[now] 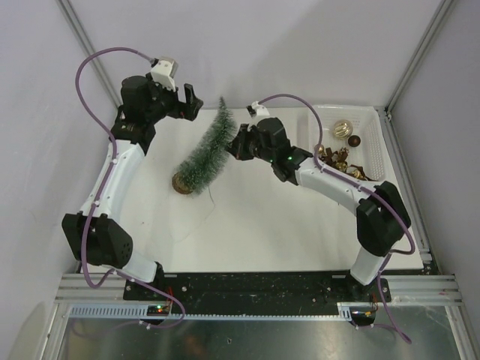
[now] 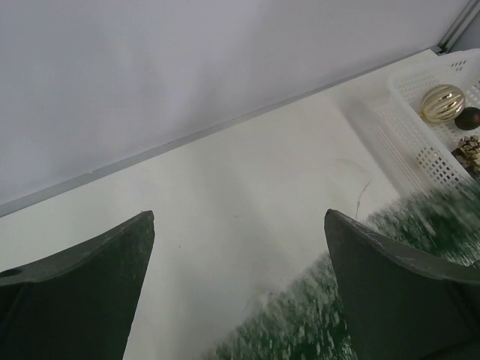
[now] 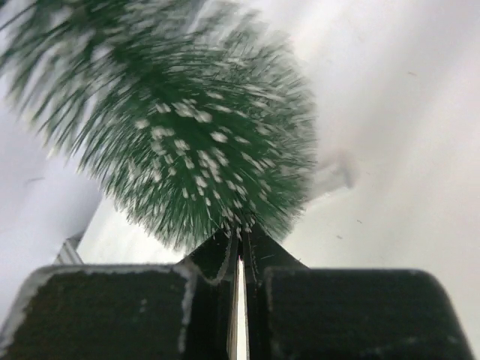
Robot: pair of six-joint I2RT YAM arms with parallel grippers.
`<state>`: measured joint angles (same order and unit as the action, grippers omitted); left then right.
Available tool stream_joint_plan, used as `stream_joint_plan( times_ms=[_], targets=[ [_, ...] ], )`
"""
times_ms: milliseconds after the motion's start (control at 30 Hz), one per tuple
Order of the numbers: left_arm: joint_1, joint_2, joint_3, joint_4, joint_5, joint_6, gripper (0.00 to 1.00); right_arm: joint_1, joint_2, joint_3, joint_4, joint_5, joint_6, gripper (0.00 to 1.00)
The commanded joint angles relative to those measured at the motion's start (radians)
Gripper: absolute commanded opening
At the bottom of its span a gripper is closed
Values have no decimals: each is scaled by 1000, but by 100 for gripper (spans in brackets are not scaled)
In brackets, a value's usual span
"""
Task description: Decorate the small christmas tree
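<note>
Small christmas tree [image 1: 204, 154], slim frosted green cone, tan disc base [image 1: 182, 182]

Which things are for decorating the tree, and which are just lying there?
For the job: tree, basket, ornaments, gold ball, right gripper.
Just there: purple cables, metal plate.

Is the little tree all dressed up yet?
Not yet. Done: nothing that I can see. The small christmas tree shows only frosty green bristles, with no ornament on it. In hand: the right gripper is shut right at the bristles, while the left gripper hangs open and empty. Left: the gold ornaments sit in the white basket, waiting to go on.
</note>
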<state>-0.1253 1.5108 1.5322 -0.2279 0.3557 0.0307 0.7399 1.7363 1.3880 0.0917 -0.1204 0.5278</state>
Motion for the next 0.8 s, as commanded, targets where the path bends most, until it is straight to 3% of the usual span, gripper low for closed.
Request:
stream_joint_plan(
  times_ms=[0, 233, 433, 667, 767],
  targets=[
    [-3, -50, 22, -1, 11, -16, 100, -29, -72, -1, -175, 7, -82, 0],
    [-3, -63, 40, -36, 17, -23, 100, -87, -134, -1, -296, -40, -123, 0],
    [-3, -75, 14, -54, 21, -6, 100, -89, -154, -1, -302, -54, -121, 0],
    [-7, -123, -128, -69, 195, -1, 100, -53, -150, 3, -263, -1, -85, 0],
    [-9, -161, -195, -72, 273, -15, 100, -24, -149, 24, -282, 90, -103, 0]
  ],
)
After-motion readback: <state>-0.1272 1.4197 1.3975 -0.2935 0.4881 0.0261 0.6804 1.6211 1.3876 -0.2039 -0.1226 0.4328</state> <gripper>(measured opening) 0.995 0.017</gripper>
